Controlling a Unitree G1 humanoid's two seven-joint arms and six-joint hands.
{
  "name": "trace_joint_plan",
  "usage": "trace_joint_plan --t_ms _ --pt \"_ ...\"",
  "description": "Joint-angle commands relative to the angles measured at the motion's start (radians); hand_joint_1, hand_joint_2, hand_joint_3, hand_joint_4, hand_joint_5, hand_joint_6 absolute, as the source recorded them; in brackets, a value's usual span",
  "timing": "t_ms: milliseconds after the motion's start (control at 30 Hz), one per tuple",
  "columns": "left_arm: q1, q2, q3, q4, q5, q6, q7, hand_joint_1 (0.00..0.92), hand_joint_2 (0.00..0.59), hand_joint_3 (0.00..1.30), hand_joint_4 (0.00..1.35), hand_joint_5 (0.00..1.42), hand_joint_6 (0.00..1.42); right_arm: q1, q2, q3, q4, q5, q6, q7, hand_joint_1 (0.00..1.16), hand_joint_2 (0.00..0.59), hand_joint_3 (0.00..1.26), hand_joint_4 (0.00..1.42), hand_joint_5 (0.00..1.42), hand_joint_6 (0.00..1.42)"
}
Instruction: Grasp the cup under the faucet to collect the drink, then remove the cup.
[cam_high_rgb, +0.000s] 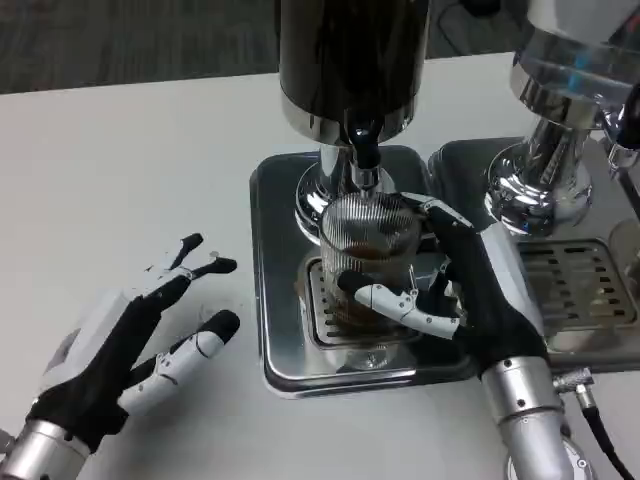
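Note:
A clear ribbed cup (366, 250) stands on the drip grate (322, 318) of the steel tray, directly under the black faucet (365, 150) of the dark drink dispenser (350, 60). Brown liquid shows inside the cup. My right hand (462, 290) wraps around the cup from the right, with the thumb across its front and fingers behind it. My left hand (150, 335) hovers above the white table to the left of the tray, fingers spread and holding nothing.
The steel drip tray (275, 260) fills the middle of the table. A second dispenser with a chrome base (545, 170) and its own tray (585, 290) stands close on the right. Open white table (120, 180) lies to the left.

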Motion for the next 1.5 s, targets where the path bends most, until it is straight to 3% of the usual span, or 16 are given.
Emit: trace_joint_plan --t_ms 33,167,433,933,1100,1500 --pt "-0.013 0.016 -0.012 0.017 -0.003 -0.011 -0.018 0.0 0.18 0.2 0.0 0.01 0.0 0.012 0.0 -0.017 -0.05 -0.002 -0.034 -0.021 0.94 0.173 0.51 0.61 0.88 1.25" --pt "-0.019 0.024 -0.018 0.021 0.0 -0.011 -0.03 0.0 0.18 0.19 0.0 0.0 0.0 0.027 -0.008 -0.012 -0.07 -0.014 -0.038 -0.013 0.94 0.173 0.52 0.61 0.88 1.26" --pt "-0.015 0.076 -0.036 -0.024 0.063 0.004 -0.046 0.0 0.172 0.0 0.0 0.0 0.0 0.078 -0.028 -0.023 -0.135 -0.007 -0.045 0.004 0.94 0.173 0.52 0.62 0.89 1.27" --pt "-0.014 0.125 -0.057 -0.06 0.095 0.038 -0.072 0.0 0.17 0.0 0.0 0.0 0.0 0.18 -0.054 -0.025 -0.265 -0.027 -0.061 0.014 0.93 0.171 0.56 0.64 0.92 1.31" --pt "0.005 0.154 -0.051 -0.102 0.115 0.059 -0.074 0.0 0.167 0.0 0.0 0.0 0.0 0.214 -0.042 -0.026 -0.315 -0.02 -0.059 0.015 0.93 0.177 0.57 0.65 0.93 1.31" --pt "0.048 0.188 -0.046 -0.163 0.134 0.077 -0.07 0.0 0.161 0.0 0.0 0.0 0.0 0.284 -0.061 -0.026 -0.417 -0.023 -0.064 0.055 0.92 0.18 0.58 0.66 0.94 1.33"
